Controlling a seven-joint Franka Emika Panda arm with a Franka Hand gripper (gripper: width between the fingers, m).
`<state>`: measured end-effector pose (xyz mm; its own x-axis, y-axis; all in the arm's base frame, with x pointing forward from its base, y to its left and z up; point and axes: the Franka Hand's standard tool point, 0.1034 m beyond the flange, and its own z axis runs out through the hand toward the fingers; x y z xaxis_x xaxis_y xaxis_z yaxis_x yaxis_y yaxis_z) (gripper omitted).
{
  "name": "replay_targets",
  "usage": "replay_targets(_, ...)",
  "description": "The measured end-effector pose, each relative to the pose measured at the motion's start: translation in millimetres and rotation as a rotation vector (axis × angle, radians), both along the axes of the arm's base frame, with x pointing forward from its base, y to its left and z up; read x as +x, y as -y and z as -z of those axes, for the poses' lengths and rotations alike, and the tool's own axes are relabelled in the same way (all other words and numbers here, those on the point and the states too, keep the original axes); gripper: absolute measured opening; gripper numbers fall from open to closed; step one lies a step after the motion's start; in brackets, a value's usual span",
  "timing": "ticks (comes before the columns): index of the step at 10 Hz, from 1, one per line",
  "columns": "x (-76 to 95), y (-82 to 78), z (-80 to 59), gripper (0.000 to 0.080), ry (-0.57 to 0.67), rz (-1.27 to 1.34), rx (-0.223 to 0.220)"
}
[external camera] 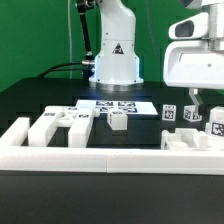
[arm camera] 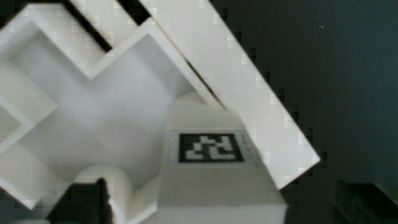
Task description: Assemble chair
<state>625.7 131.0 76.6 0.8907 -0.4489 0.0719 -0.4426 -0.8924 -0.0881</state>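
Two fingers of my gripper (external camera: 191, 103) hang over the chair parts (external camera: 190, 130) at the exterior view's right; they are apart. They look hard, light and smooth, I think, so pinch the tagged block (arm camera: 214, 150) by its flat sides.

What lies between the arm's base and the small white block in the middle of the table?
The marker board lies flat between the base and the block, as the exterior view shows.
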Motion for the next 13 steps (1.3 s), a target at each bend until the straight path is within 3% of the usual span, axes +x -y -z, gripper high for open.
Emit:
replay_targets(5, -2.3, -9.3, -0.2, 0.0649, 0.024, -0.45, -0.046)
replay_targets(13, -0.3, 0.7, 1.8, 0.0649, 0.045, -1.104, -0.138)
